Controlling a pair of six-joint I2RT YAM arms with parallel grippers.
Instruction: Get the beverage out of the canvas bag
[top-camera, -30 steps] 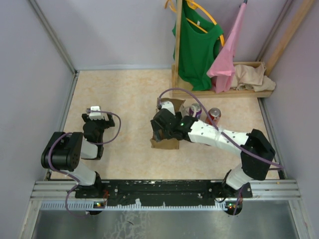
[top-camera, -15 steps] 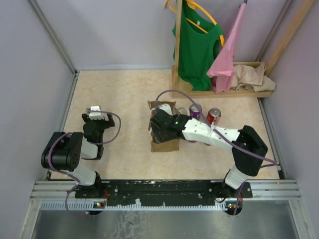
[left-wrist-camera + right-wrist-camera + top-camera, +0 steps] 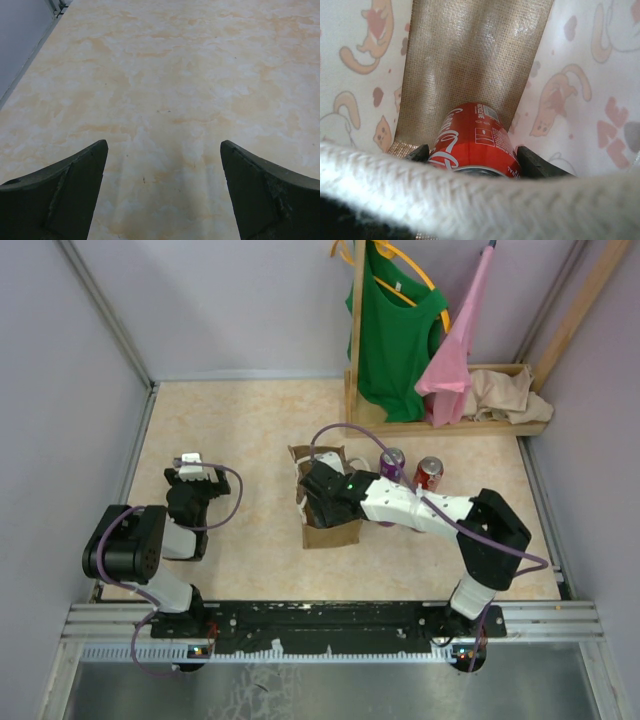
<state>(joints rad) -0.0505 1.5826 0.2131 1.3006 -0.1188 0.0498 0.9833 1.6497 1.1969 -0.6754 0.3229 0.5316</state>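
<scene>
In the last second the right gripper (image 3: pixel 472 159) had sunk slightly and closed partway inside the canvas bag (image 3: pixel 331 533) at mid-counter, swinging its far end leftward. Its fingers flanked the red can (image 3: pixel 470 132) on the bag's floor, close against its sides; whether they pinched it could not be told. Lifting looked the next step. The left gripper (image 3: pixel 162 192) sat spread wide near the left edge.

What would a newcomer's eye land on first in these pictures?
Probably the right arm reaching into the canvas bag in the middle of the table. Its wrist camera looks inside the bag at a red can against the cat-print lining, with dark fingers on either side of the can. After that, the green shirt hanging at the back right stands out.
</scene>
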